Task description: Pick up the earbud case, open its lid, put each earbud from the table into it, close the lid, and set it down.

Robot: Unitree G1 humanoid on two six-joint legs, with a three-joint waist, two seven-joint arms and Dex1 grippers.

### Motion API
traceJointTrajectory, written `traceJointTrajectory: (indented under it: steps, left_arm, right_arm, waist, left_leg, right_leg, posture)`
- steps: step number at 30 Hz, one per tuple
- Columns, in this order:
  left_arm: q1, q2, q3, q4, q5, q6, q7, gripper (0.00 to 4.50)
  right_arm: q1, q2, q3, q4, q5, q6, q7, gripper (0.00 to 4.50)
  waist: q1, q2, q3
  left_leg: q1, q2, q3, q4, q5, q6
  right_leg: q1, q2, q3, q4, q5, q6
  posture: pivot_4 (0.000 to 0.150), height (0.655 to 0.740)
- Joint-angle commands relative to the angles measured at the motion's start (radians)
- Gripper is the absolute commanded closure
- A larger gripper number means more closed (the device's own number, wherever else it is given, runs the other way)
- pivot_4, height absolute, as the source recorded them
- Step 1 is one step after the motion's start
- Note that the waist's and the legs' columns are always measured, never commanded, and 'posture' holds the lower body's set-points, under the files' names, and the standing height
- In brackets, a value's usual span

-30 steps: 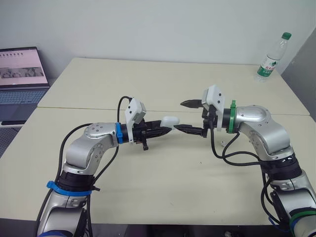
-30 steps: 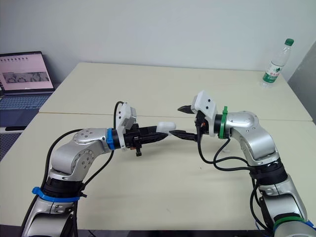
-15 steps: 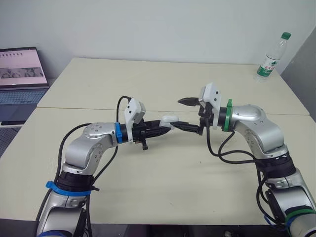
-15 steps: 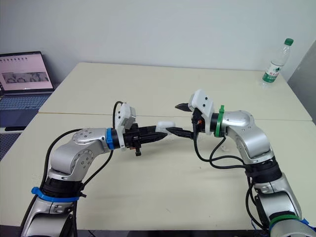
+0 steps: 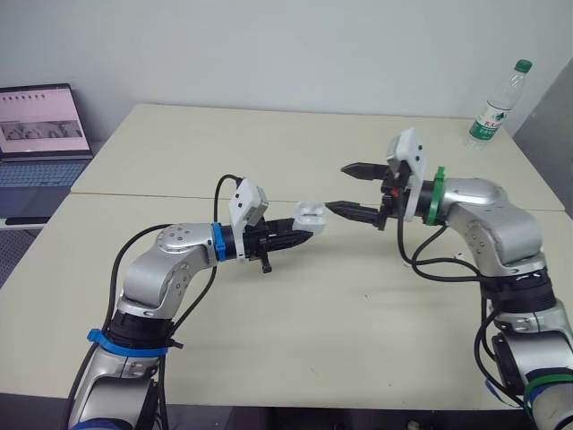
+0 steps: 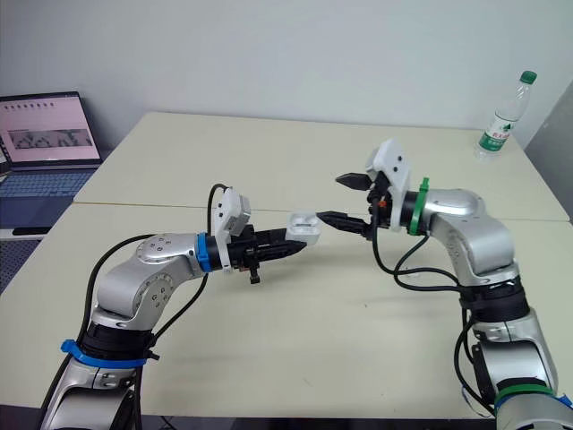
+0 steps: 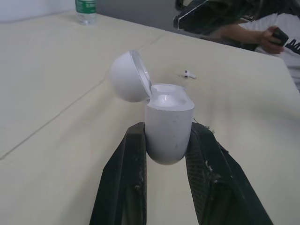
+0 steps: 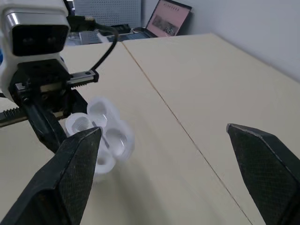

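Note:
The white earbud case [image 5: 309, 213] is held above the table's middle, clamped by its body in my left gripper [image 5: 303, 231], which is shut on it. Its lid [image 7: 129, 77] stands hinged open, and the wells inside show [image 8: 101, 136]. My right gripper [image 5: 337, 187] hovers open just right of the case, its lower fingertip [image 5: 329, 207] close to the lid; I cannot tell if they touch. One small white earbud [image 7: 189, 73] lies on the table beyond the case.
A water bottle [image 5: 492, 106] stands at the table's far right corner. An open laptop [image 5: 40, 125] sits off the left side. A person's hand [image 7: 269, 37] rests at the table edge in the left wrist view.
The case's lid has gone from shut to flipped open. My right gripper, whose lower finger was at the lid, has drawn back to the right. The left gripper holds still.

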Motion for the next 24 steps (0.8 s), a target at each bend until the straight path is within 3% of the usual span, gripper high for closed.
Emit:
traceJointTrajectory:
  steps: [1, 6, 12, 24]
  left_arm:
    - [0.016, -0.046, 0.052, 0.025, 0.094, -0.196, 0.12, 3.73]
    - [0.074, -0.139, 0.056, 0.017, 0.185, -0.343, 0.272, 3.73]
    - [0.142, -0.214, 0.025, -0.049, 0.223, -0.348, 0.372, 3.73]
    - [0.175, -0.202, 0.027, -0.114, 0.214, -0.302, 0.409, 3.73]
  right_arm:
    - [0.038, -0.121, -0.027, 0.058, -0.032, 0.017, 0.063, 0.05]
    - [0.139, -0.234, 0.049, 0.151, -0.141, -0.088, 0.138, 0.05]
    - [0.22, -0.221, 0.069, 0.181, -0.193, -0.141, 0.133, 0.05]
    - [0.28, -0.161, 0.067, 0.264, -0.271, -0.257, 0.077, 0.05]
  waist:
    - [0.004, 0.0, 0.0]
    - [0.004, 0.0, 0.0]
    - [-0.001, 0.0, 0.0]
    - [-0.003, 0.0, 0.0]
  left_leg:
    - [0.0, 0.0, 0.0, 0.0, 0.0, 0.0]
    - [0.0, 0.001, 0.003, -0.001, -0.001, 0.001]
    - [0.0, 0.001, 0.004, -0.001, -0.001, 0.001]
    - [0.0, 0.001, 0.003, 0.0, -0.001, 0.001]
  right_leg:
    - [0.0, 0.0, 0.0, -0.001, 0.0, 0.001]
    - [0.001, 0.0, 0.002, -0.006, 0.002, 0.003]
    - [0.0, 0.0, 0.003, -0.005, 0.002, 0.003]
    - [0.002, 0.001, 0.003, -0.006, 0.003, 0.005]
  posture:
    - [0.15, 0.74]
    - [0.15, 0.74]
    - [0.15, 0.74]
    - [0.15, 0.74]
